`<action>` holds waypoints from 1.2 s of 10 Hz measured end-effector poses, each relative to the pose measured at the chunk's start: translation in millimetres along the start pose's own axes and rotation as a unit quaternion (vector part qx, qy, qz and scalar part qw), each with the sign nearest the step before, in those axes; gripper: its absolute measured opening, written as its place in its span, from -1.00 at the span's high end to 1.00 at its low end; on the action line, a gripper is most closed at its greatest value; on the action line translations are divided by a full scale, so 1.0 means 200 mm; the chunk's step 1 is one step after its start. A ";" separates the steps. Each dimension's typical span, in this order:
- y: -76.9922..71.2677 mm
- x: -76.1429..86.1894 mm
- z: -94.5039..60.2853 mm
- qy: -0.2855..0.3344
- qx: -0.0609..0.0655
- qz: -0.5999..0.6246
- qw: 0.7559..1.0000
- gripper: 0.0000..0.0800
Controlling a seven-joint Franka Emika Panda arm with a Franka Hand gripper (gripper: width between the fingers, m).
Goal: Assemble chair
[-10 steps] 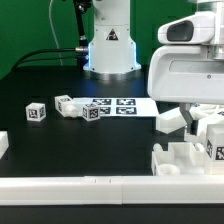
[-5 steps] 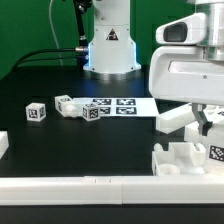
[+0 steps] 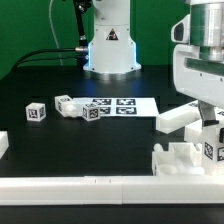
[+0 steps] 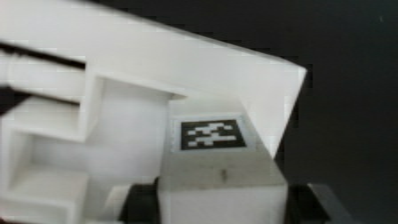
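Wrist view shows my tool [image 4: 222,205] clamped on a tagged bar [image 4: 214,135] of the chair [image 3: 185,158], on the tabletop [image 3: 60,150] well off the marker board [image 3: 125,104] toward the exterior view's right. Stiff, light, glossy plastic, I judge; grip flat faces.

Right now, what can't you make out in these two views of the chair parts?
Tool: exterior view, fingertips merge with the white chair parts; open or shut unclear.
Tagged slab: wrist view, blurred, edges cut off by the frame.
White block: exterior view, cut by its left edge.
Small tagged cubes: exterior view, tags too small to read.
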State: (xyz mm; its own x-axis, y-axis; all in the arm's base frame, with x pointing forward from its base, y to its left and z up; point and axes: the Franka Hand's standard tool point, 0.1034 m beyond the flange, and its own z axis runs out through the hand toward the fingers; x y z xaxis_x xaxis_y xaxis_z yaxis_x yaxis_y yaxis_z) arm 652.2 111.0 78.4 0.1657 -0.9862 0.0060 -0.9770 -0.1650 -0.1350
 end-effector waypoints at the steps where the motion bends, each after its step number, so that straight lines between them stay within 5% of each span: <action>1: 0.00 0.00 0.00 -0.003 0.000 0.039 0.999 0.29; 3: 0.00 0.00 0.00 -0.004 0.000 0.055 0.998 0.29; 4: 0.00 0.00 0.00 -0.003 -0.001 0.049 0.999 -0.06; 5: 0.01 0.00 0.00 0.002 -0.013 -0.033 0.999 -0.06; 6: -0.02 0.01 -0.01 0.001 -0.012 -0.097 0.995 -0.49; 7: -0.04 0.03 0.00 0.002 0.001 -0.206 0.978 -0.58; 11: -0.04 0.03 0.01 0.002 -0.001 -0.333 0.943 -0.62; 12: -0.04 0.04 0.01 0.006 -0.003 -0.398 0.917 -0.62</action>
State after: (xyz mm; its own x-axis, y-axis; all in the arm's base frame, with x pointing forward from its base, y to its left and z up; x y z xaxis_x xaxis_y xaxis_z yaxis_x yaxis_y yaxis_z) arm 661.2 105.2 77.6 0.8252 -0.5538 0.1116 -0.5484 -0.8327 -0.0771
